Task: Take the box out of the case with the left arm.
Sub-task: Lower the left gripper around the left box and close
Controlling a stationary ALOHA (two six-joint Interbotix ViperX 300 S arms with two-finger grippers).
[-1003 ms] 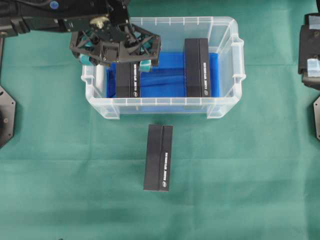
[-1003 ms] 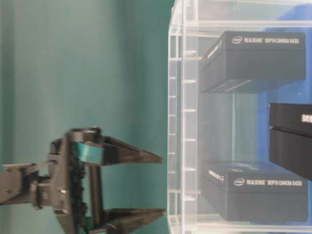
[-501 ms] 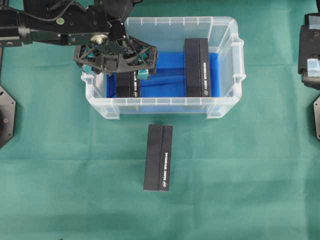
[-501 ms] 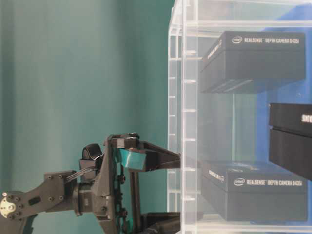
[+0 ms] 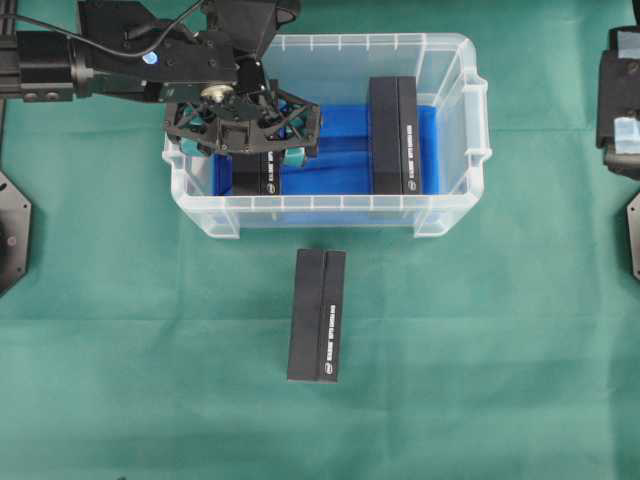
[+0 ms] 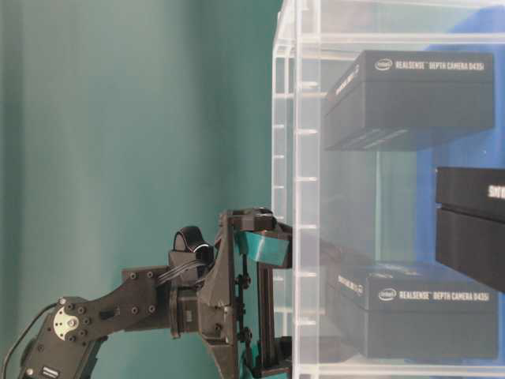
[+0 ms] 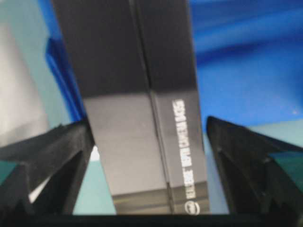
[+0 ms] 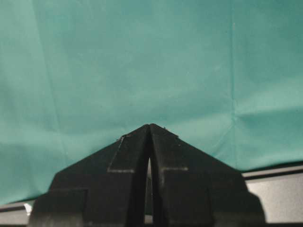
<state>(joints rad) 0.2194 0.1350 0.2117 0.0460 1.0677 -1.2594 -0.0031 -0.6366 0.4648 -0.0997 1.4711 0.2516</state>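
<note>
The left claw [image 5: 250, 128] hangs over the left end of the case [image 5: 455, 60], its fingers spread wide and released, holding nothing. In the left wrist view the two dark fingers [image 7: 52, 156] stand on either side of the left-hand box [image 7: 142, 104], with a gap showing on each side, so they straddle it without pressing on it. That box [image 5: 256, 172] lies flat on the blue lining in the left part of the case, its long side running near to far. A second box [image 5: 393, 135] lies the same way in the right part, well apart from the first. A third box [image 5: 317, 315] rests on the green worktop [image 5: 500, 350], just on the near side of the case. The right claw [image 8: 149, 137] is clenched, its fingertips pressed together with nothing between them, above bare green cloth.
</note>
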